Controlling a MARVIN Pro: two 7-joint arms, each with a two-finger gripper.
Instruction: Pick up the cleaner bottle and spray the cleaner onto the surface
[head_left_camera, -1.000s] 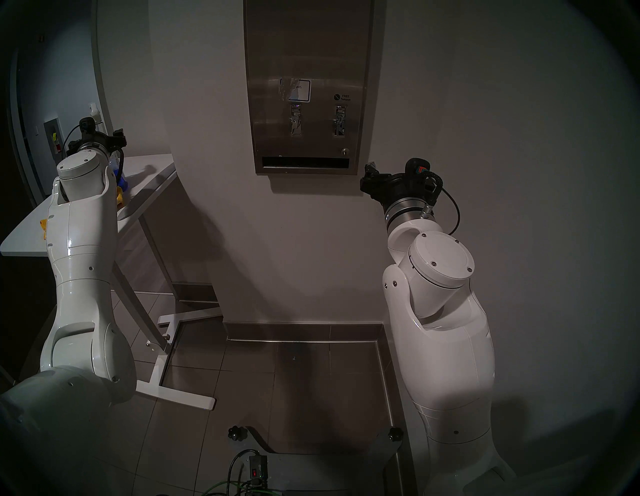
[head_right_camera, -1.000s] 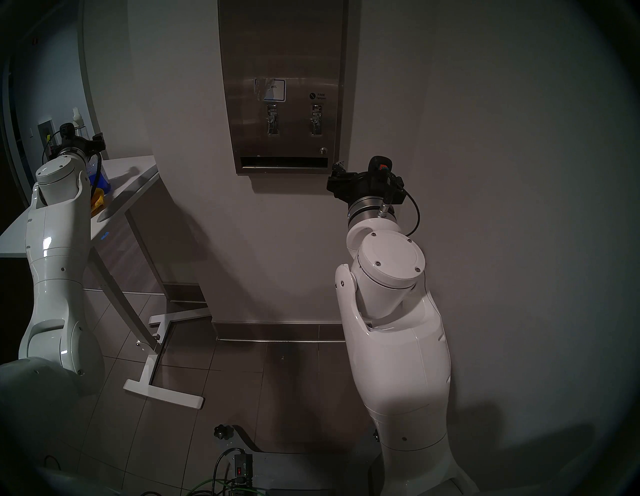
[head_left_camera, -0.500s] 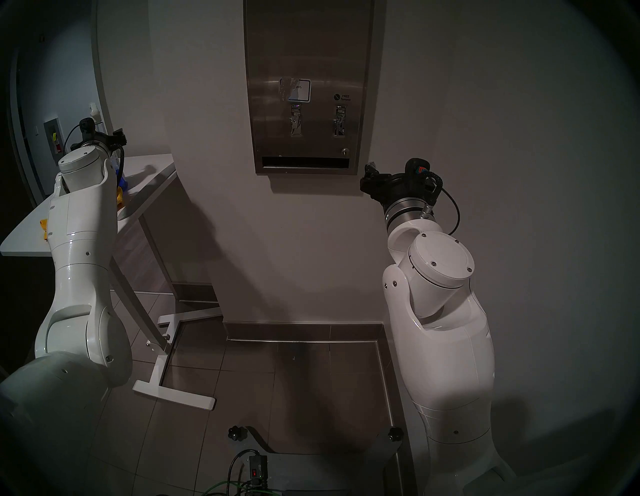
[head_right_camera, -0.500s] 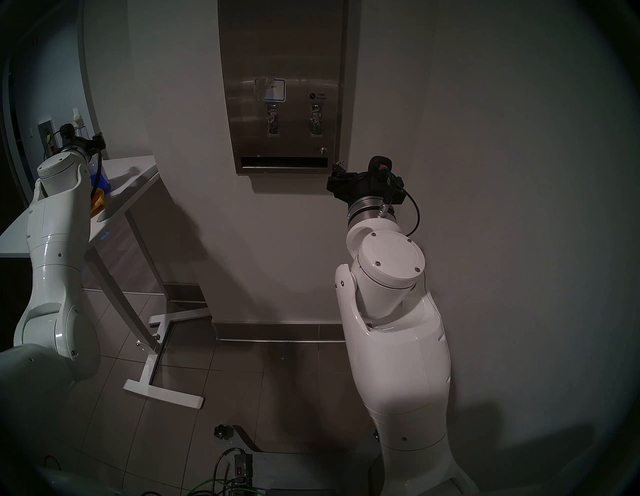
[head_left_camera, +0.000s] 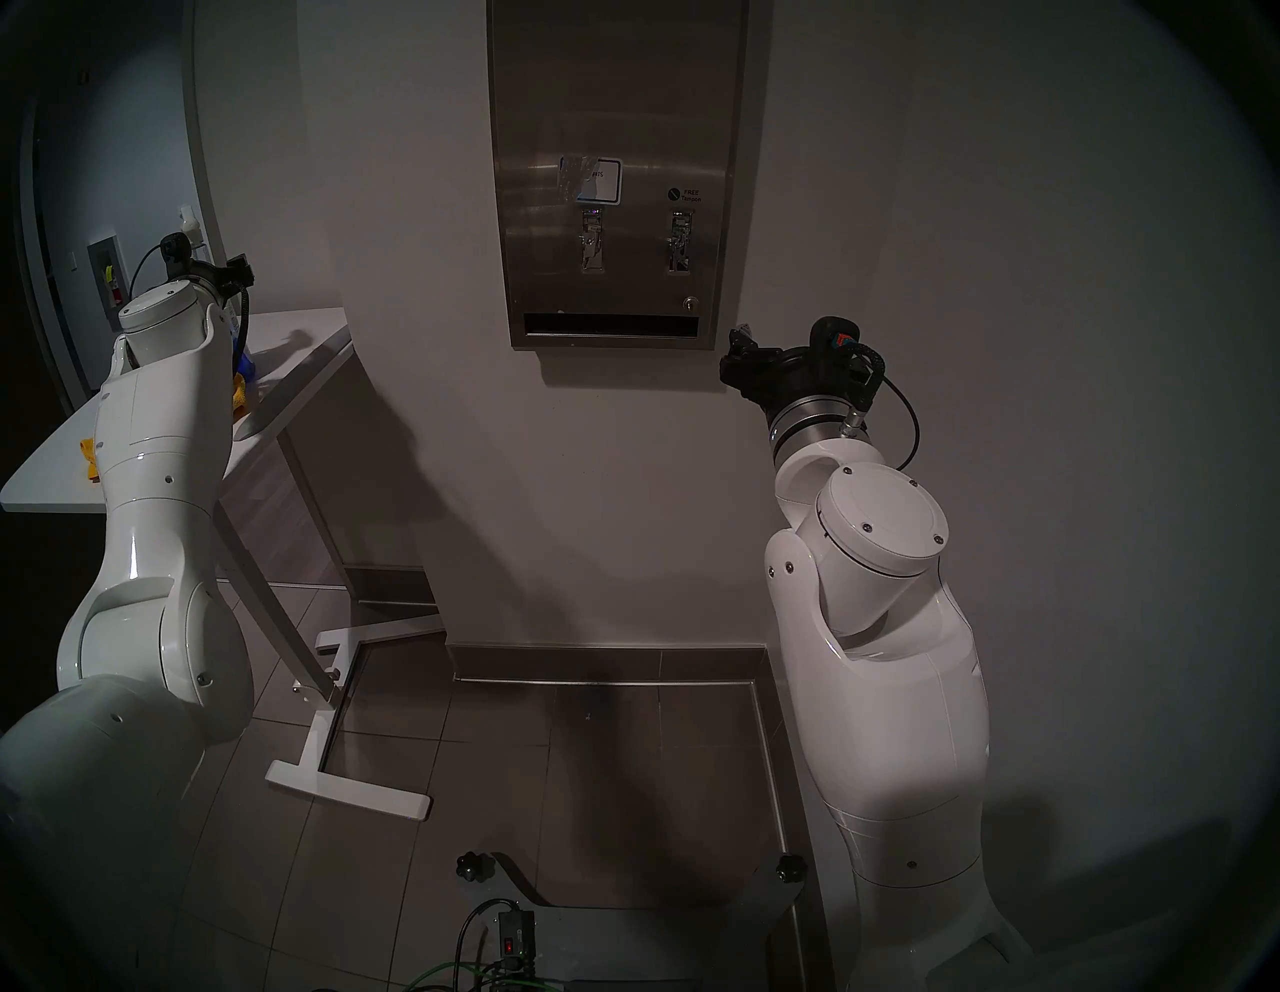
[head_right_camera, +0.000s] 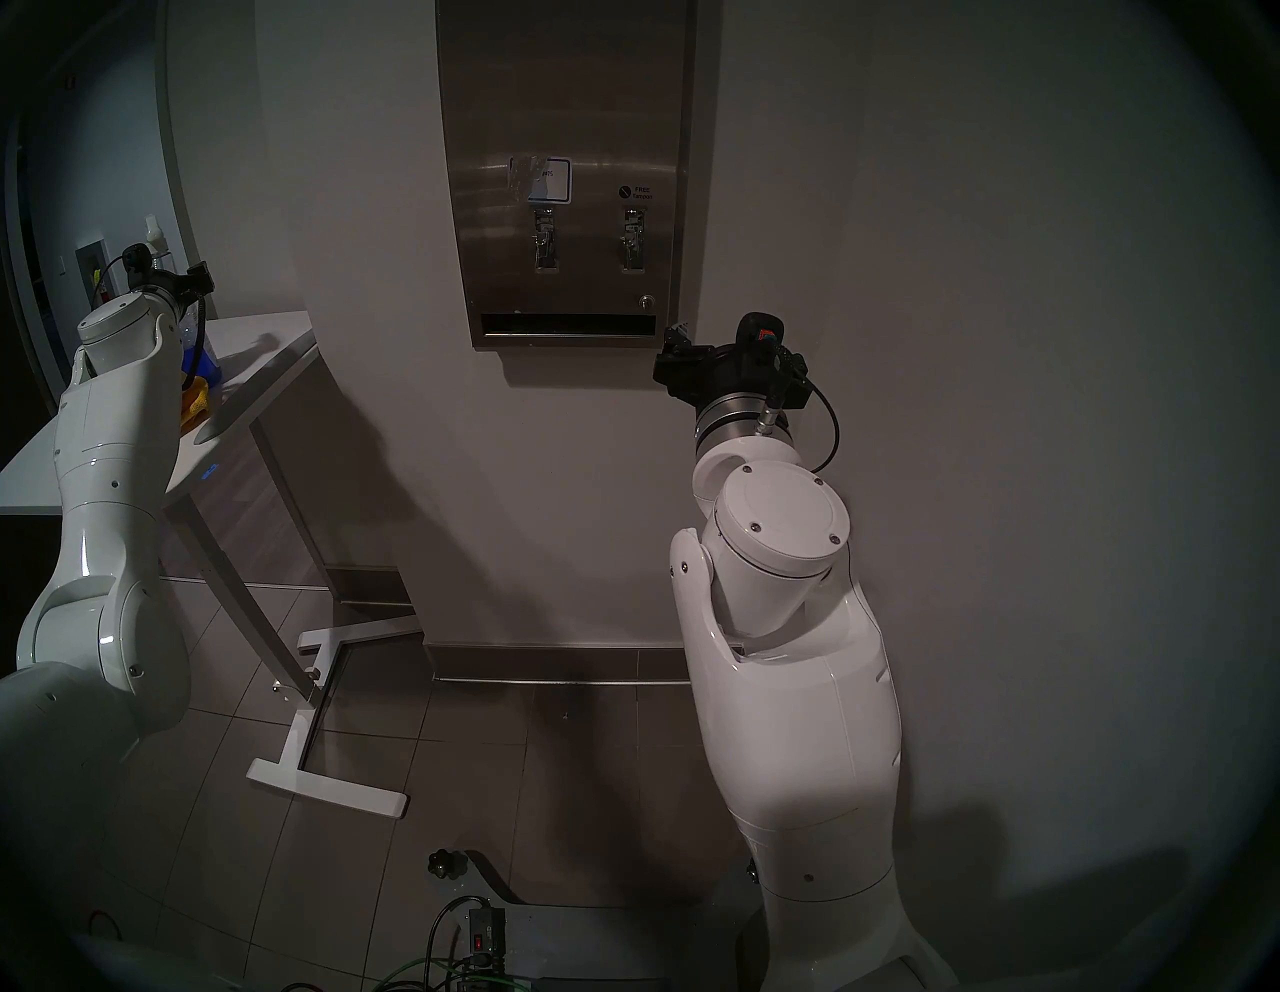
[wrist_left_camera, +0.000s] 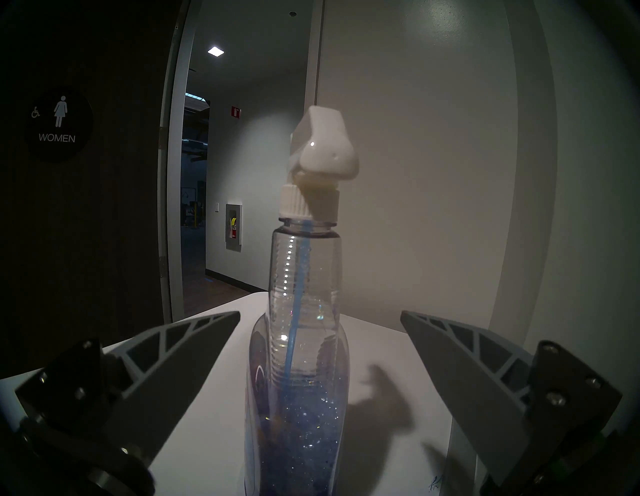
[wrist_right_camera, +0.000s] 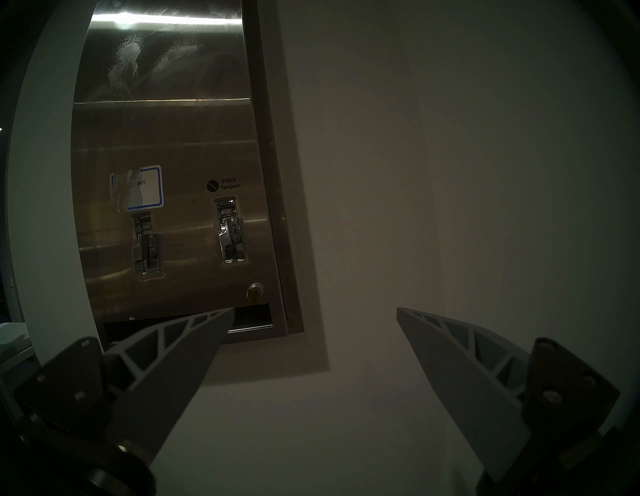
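The cleaner bottle (wrist_left_camera: 301, 346) stands upright on the white table, clear, with a white trigger nozzle (wrist_left_camera: 323, 149) and the blue cleaner (wrist_left_camera: 301, 433) in its lower part. My left gripper (wrist_left_camera: 320, 313) is open, one finger on each side of the bottle and neither touching it. In the head view my left arm hides most of the bottle; a blue sliver (head_left_camera: 244, 360) shows. The surface, a brushed steel dispenser panel (head_left_camera: 616, 173), hangs on the wall and has pale smears near its top (wrist_right_camera: 124, 65). My right gripper (wrist_right_camera: 315, 310) is open and empty, facing the wall beside the panel's lower right corner.
The white table (head_left_camera: 305, 360) stands at the left against the wall, with a yellow cloth (head_left_camera: 240, 398) lying by the bottle. Its leg frame (head_left_camera: 346, 783) spreads over the tiled floor. Behind the bottle are an open doorway (wrist_left_camera: 194, 173) and a dark door (wrist_left_camera: 59, 124).
My left arm's elbow and shoulder have swung left and the wrist has moved slightly at the bottle. The right arm has not moved. Both grippers stay open.
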